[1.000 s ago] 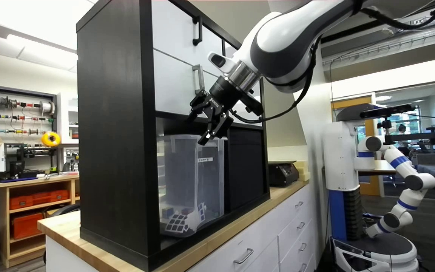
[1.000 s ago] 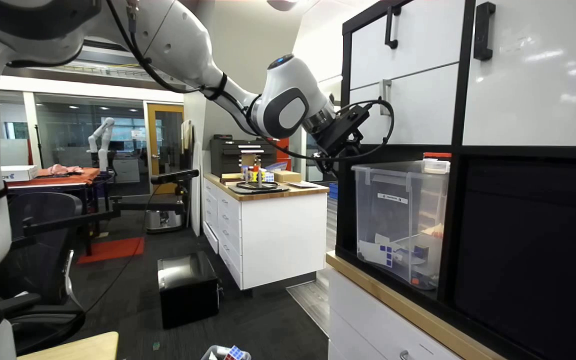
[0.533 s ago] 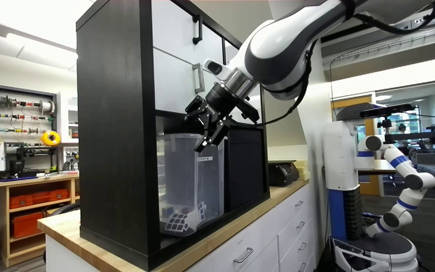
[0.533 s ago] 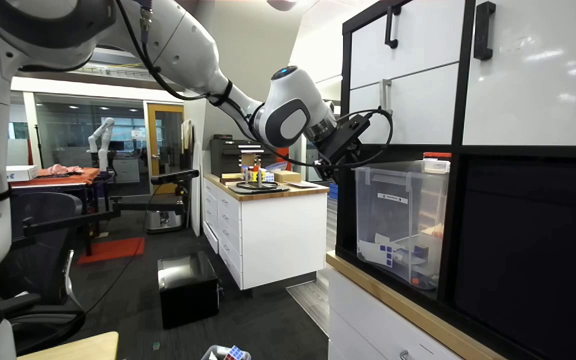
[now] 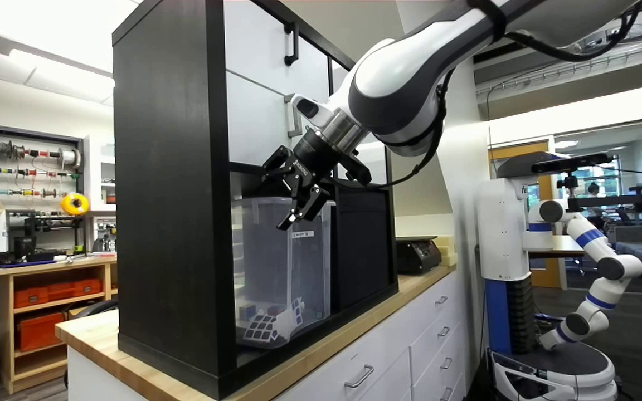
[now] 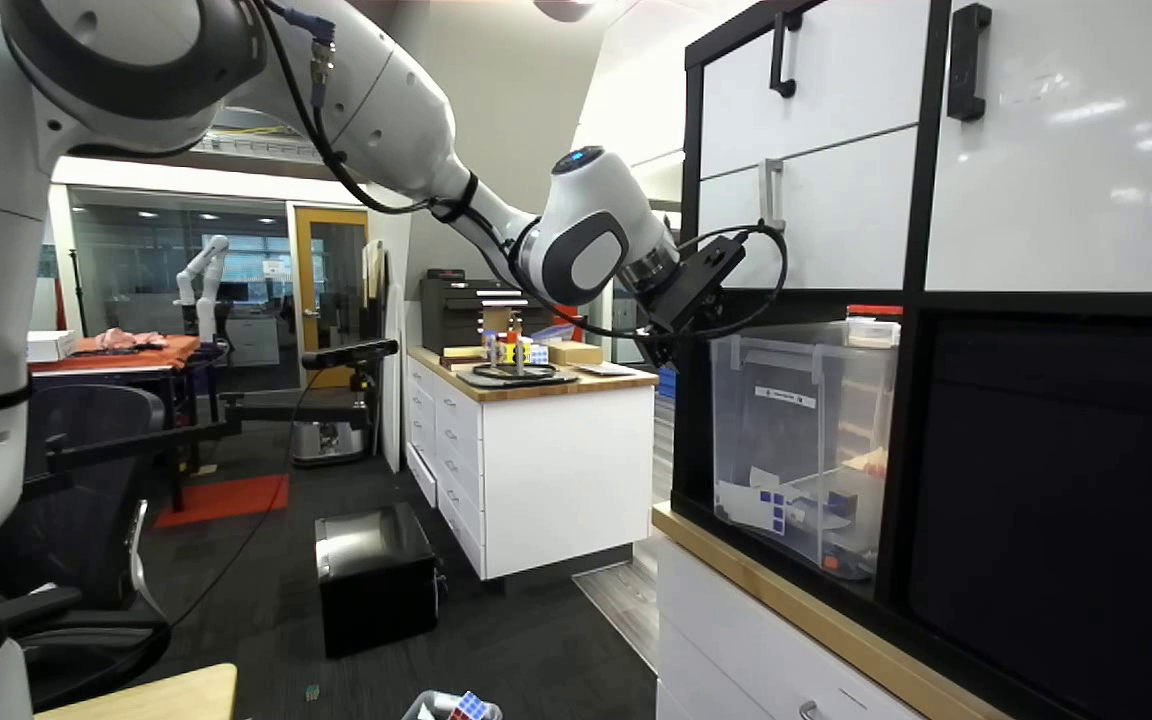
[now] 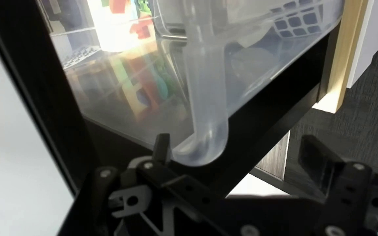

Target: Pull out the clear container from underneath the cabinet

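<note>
The clear container (image 5: 268,256) is a large translucent bin with loose items inside. It stands in a lower cubby of the black cabinet (image 5: 165,195) with white doors; both also show in an exterior view, the container (image 6: 776,440) and a cabinet door (image 6: 836,220). My gripper (image 5: 276,201) is open in front of the container's upper part, with nothing held. In the wrist view the fingers (image 7: 236,147) are wide apart. The container's rim corner (image 7: 205,144) shows between them, close to the left finger. I cannot tell whether they touch.
A grey door handle (image 6: 770,192) sits just above my wrist. A black shelf post (image 6: 901,450) separates the container from the dark cubby beside it. The wooden counter edge (image 6: 796,610) runs below, over white drawers (image 5: 377,356).
My gripper has moved down and along the cabinet front, leftward in an exterior view, with its fingers open throughout. The container and cabinet have not moved.
</note>
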Action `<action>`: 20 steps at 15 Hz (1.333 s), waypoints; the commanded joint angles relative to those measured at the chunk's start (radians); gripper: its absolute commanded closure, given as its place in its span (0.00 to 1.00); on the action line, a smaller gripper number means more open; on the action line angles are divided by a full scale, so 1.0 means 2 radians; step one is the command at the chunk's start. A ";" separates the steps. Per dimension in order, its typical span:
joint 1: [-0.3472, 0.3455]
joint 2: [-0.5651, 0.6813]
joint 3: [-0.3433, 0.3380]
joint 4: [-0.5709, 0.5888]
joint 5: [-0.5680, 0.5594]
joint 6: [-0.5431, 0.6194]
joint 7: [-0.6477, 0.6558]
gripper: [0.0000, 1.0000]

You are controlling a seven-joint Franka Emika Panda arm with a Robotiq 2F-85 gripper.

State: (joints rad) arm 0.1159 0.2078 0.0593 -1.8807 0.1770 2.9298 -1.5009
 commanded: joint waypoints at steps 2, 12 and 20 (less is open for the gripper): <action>-0.011 0.015 0.004 0.017 0.005 0.017 -0.027 0.33; -0.021 0.005 0.008 0.010 0.008 0.020 -0.049 0.91; -0.020 -0.043 0.013 -0.032 0.016 -0.004 -0.046 0.92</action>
State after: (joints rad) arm 0.0886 0.2085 0.0662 -1.8716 0.1853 2.9379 -1.5528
